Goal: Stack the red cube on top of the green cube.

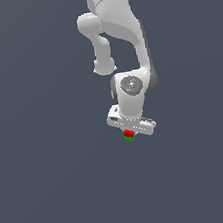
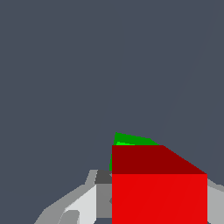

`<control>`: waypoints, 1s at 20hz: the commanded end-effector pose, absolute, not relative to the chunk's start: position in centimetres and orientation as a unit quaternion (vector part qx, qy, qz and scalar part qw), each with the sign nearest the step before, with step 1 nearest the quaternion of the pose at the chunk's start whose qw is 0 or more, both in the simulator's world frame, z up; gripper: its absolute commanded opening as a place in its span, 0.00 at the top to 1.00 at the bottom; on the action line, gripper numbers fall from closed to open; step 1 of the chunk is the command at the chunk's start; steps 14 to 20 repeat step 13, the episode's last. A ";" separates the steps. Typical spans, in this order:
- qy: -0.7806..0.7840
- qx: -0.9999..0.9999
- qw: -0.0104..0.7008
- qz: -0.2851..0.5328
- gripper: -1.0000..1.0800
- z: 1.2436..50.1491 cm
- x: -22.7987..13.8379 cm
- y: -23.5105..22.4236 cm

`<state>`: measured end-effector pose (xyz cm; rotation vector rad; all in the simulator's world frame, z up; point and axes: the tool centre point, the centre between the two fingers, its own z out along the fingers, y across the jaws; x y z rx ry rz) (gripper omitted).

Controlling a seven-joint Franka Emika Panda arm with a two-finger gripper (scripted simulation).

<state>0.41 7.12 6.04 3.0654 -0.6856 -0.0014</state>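
Exterior view: white arm reaching straight down over plain grey bench (image 1: 55, 192); gripper (image 1: 129, 131) low, directly above tiny bright red cube (image 1: 129, 132), itself resting on top of tiny bright green cube (image 1: 129, 138). Both cubes equal-sided, no long axis; fingers too small to make out.

Wrist view: red cube (image 2: 159, 192) looming close, faces square to camera, cut off by frame edge, hiding most of green cube (image 2: 127, 141). Pale finger (image 2: 81, 205) beside red cube; grip or release impossible to tell.
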 end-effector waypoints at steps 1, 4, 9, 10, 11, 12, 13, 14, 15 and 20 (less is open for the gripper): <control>-0.218 0.976 0.000 0.000 1.00 6.0 0.3 7.1; -0.218 0.976 0.000 0.000 0.04 6.0 0.4 7.1; -0.218 0.976 0.000 0.000 0.04 6.0 0.4 7.1; -0.218 0.976 0.000 0.000 0.04 6.0 0.4 7.1; -0.218 0.976 0.000 0.000 0.04 6.0 0.4 7.1; -0.218 0.976 0.000 0.000 0.04 6.0 0.4 7.1; -0.218 0.976 0.000 0.000 0.04 6.0 0.4 7.1; -0.218 0.976 0.000 0.000 0.04 6.0 0.4 7.1; -0.218 0.976 0.000 0.000 0.04 6.0 0.4 7.1; -0.218 0.976 0.000 0.000 0.04 6.0 0.4 7.1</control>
